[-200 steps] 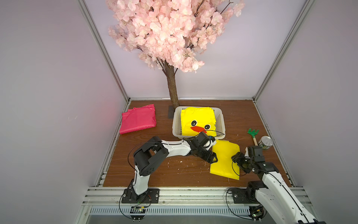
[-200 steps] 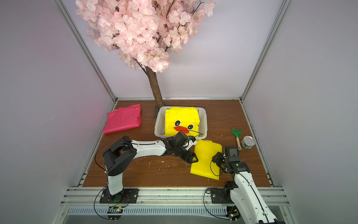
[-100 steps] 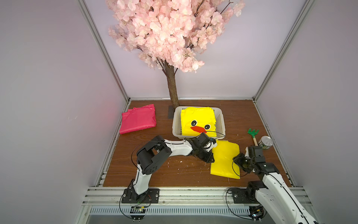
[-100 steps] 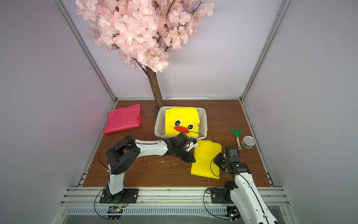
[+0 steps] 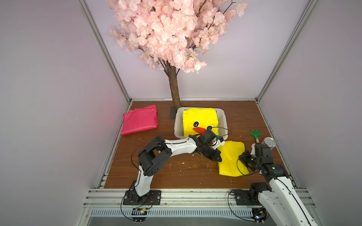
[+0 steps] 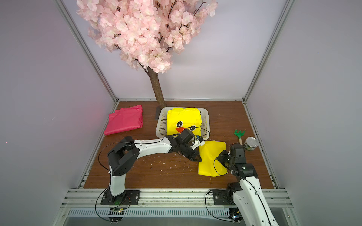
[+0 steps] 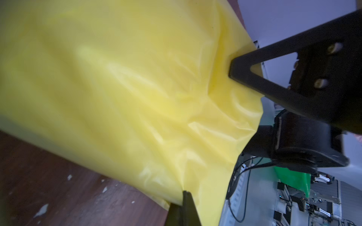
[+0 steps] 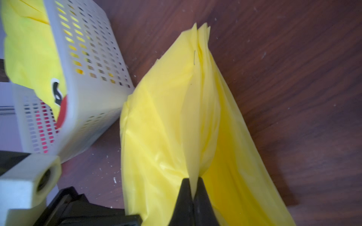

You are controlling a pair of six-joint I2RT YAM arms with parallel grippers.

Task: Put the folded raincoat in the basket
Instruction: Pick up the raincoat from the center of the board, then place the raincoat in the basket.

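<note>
Raincoat (image 5: 232,159): plain yellow, folded, held up by both claws just in front of the basket (image 5: 177,125); not yet inside.
Left claw (image 7: 185,197): clenched on the raincoat's edge nearest its own arm.
Right claw (image 8: 193,187): clenched on the opposite edge, pinching several layers.
Reason for grip: a pinch at both sides probably keeps the fold from spilling open on a lift.
Basket contents: duck-face coat (image 5: 199,119) already inside; the raincoat would likely go on top.
Outlying: pink coat (image 5: 140,122), rake (image 5: 255,135), can (image 5: 269,141), all apart from the raincoat.
Writing: none readable; can label too small to tell.
</note>
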